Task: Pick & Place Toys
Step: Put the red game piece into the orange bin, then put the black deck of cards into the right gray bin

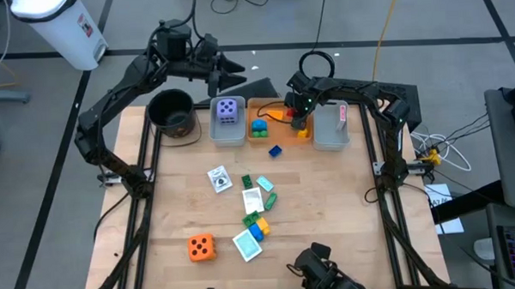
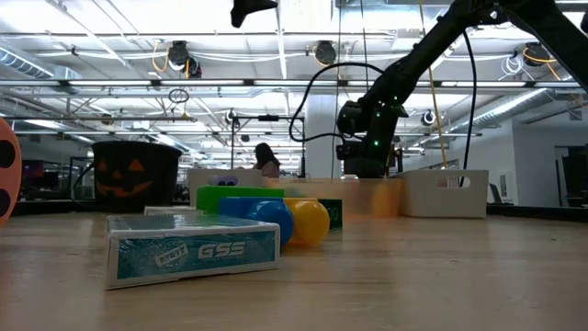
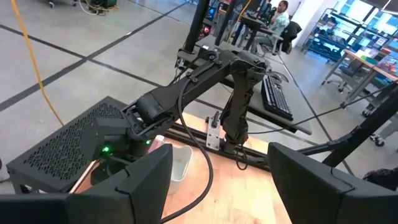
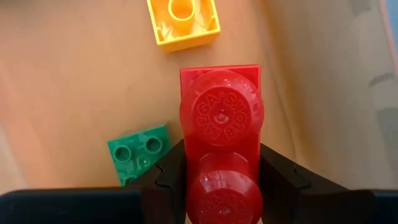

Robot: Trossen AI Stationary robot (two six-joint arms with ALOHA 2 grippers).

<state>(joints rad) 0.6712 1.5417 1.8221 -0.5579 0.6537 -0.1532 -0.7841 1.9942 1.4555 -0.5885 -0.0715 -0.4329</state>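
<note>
Right fingers [image 4: 221, 177] clamping red brick [image 4: 221, 118] embossed "MEGA BLOKS", left fingers [image 3: 217, 180] spread, card box [image 2: 191, 250] lettered "GSS"

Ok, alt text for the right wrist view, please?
The right hand grips a red brick between its dark fingers, above an orange bin floor. A green brick and a yellow brick lie below.

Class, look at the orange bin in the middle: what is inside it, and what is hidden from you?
Inside the orange bin lie a yellow brick and a green brick. The right claw holds a red brick above them, covering the floor beneath it.
</note>
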